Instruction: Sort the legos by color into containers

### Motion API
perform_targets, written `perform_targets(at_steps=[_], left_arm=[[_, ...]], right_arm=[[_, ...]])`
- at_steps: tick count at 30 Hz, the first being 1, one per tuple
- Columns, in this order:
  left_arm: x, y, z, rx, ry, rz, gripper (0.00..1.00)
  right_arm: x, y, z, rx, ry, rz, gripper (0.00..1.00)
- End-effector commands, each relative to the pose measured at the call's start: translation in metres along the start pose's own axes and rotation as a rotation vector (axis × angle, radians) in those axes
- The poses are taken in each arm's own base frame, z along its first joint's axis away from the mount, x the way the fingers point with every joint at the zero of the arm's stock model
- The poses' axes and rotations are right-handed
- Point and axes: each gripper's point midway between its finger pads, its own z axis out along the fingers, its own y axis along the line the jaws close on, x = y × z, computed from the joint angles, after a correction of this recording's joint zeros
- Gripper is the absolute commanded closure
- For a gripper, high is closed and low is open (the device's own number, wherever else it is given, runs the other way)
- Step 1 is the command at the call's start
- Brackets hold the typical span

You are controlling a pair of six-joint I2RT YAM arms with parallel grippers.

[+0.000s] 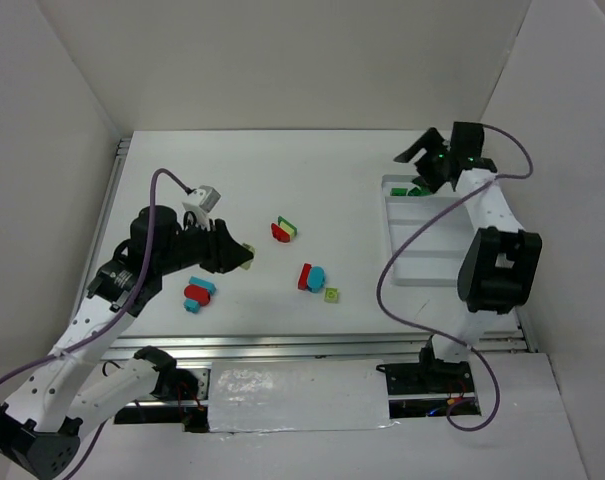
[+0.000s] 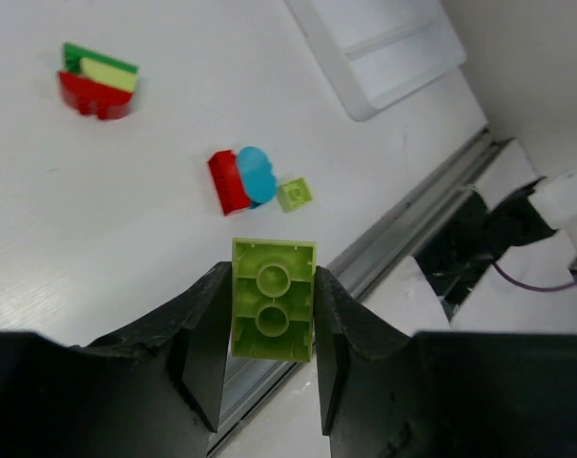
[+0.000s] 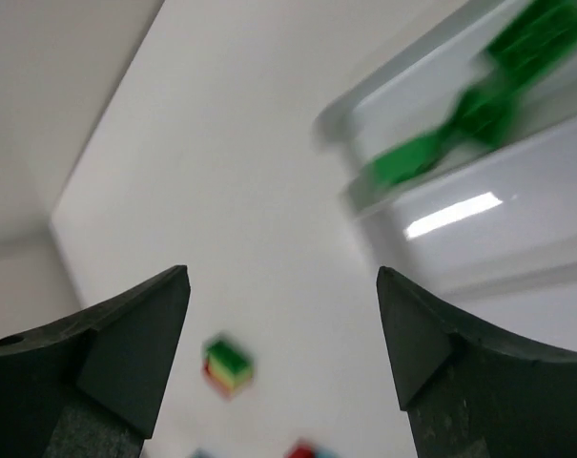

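Yellow-green brick (image 2: 273, 312) is showing smooth, lightly glossy plastic; fingers (image 2: 204, 334) of left gripper (image 2: 272, 277) are looking matt black; white tray (image 3: 431, 248) is reflecting a bright streak off glossy plastic; table (image 2: 126, 239) is appearing matt; edge rail (image 2: 393, 237) is gleaming as metal.

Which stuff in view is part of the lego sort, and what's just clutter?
Job: yellow-green brick in left gripper; open right gripper; dark green bricks in white tray; loose bricks on table.
Lying about: purple cables, metal rail, white sheet between arm bases.
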Motion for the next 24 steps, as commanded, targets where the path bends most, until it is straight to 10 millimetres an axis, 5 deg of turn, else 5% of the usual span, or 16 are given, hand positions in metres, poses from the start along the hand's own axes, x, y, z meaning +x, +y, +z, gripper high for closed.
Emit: perform_targets(at_steps=[1,2,6,9,15,19,24], left_arm=[[-0.037,-0.052,-0.008,0.255,-0.108,0.027,1.0],[-0.04,-0.059,-0.009,0.29,-0.107,0.008,1.0],[-0.063,-0.088,-0.021,0.403,-0.152,-0.012,1.0],[-0.079,-0.1,-0.03,0.445,-0.201,-0.059,1.0],[-0.089,-0.12,-0.045,0.583,-0.269,-0.192,1.0],[-0.093,-0.124,-0.052,0.6,-0.293,-0.237,1.0],[-0.09,-0.123,-0.053,0.6,-0.291,-0.265,1.0]], right_arm=[[0.113,0.13,-0.094,-0.572,0.198,-0.421,0.14],[0.177,0.148,-0.136,-0.74,0.341,-0.505,0.14],[0.291,0.178,-0.249,-1.215,0.468,-0.659,0.14],[0.33,0.177,-0.304,-1.367,0.47,-0.614,0.14],[0.345,0.178,-0.365,-1.565,0.449,-0.421,0.15],[0.353,0.186,-0.383,-1.636,0.461,-0.412,0.19],[0.348,0.205,-0.376,-1.586,0.358,-0.39,0.26]])
